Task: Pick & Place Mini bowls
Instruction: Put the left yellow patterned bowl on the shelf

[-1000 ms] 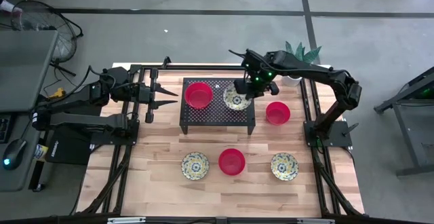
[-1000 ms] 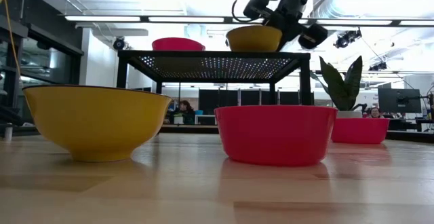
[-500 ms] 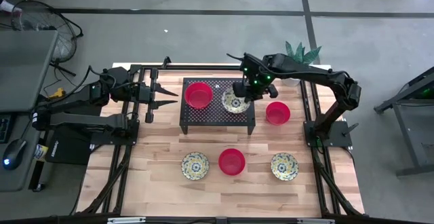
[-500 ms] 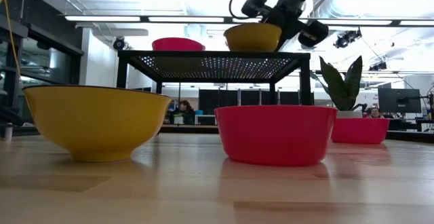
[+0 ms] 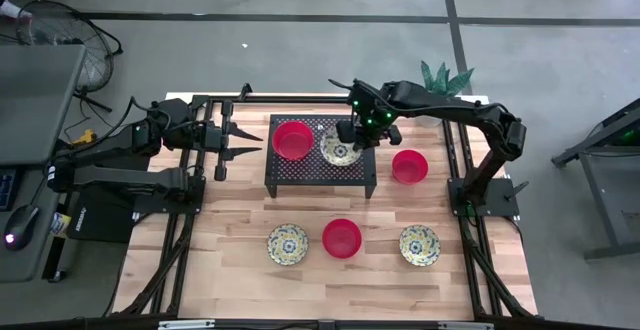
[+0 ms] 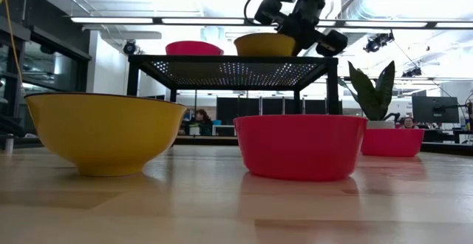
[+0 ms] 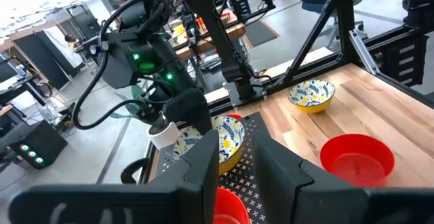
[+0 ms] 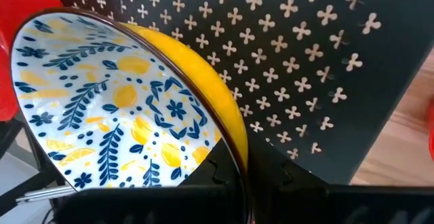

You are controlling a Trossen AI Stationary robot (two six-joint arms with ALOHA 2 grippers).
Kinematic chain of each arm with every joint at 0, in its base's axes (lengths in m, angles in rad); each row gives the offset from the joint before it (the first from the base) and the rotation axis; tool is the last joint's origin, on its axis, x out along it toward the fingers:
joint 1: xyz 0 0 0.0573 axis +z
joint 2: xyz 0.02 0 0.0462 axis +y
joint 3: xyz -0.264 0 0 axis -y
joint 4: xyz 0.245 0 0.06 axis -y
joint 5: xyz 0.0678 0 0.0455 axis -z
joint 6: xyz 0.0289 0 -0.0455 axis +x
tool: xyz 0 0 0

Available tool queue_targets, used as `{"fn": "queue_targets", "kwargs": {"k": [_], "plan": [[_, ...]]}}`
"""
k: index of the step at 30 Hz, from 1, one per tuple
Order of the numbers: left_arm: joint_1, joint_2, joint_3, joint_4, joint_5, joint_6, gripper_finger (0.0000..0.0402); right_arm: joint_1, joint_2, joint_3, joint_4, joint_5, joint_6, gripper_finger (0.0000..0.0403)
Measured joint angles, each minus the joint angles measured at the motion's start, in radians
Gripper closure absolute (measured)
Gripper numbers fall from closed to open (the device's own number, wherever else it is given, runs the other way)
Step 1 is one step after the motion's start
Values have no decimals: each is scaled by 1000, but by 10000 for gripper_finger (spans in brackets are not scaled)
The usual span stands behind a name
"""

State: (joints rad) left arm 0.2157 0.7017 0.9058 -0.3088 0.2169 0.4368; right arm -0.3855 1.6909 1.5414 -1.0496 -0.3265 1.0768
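The wooden worktop carries a black perforated rack toward its back, and two bowls sit up on that rack: a red bowl on the left half and a patterned bowl just beside it on the right half. The right tool is clamped on the rim of that patterned bowl, one finger inside and one outside, as the wrist view shows with the bowl tilted against the rack's cross-shaped holes. From table height the bowl's yellow underside looks level with the rack top; whether it rests there or hangs just clear I cannot tell. Another red bowl stands on the worktop right of the rack. Along the front run three more: patterned, red, patterned, all empty. The left tool waits left of the rack, fingers apart. No writing is readable anywhere.
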Motion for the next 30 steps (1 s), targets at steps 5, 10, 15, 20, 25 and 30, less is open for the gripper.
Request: {"fn": "queue_targets", "kwargs": {"k": [5, 10, 15, 20, 25, 30], "plan": [[0, 0, 0, 0, 0, -1, 318, -1, -2, 0, -36, -7, -8, 398], [0, 0, 0, 0, 0, -1, 318, -1, -3, 1, -61, -4, -21, 393], [0, 0, 0, 0, 0, -1, 318, -1, -4, 2, -67, 15, -45, 390], [0, 0, 0, 0, -2, -16, 318, -1, -4, 2, -67, 29, -57, 380], [0, 0, 0, 0, -2, -20, 318, 0, -4, 2, -68, 48, -59, 346], [0, 0, 0, 0, -2, -23, 318, -7, -23, 0, -66, 69, -65, 307]]}}
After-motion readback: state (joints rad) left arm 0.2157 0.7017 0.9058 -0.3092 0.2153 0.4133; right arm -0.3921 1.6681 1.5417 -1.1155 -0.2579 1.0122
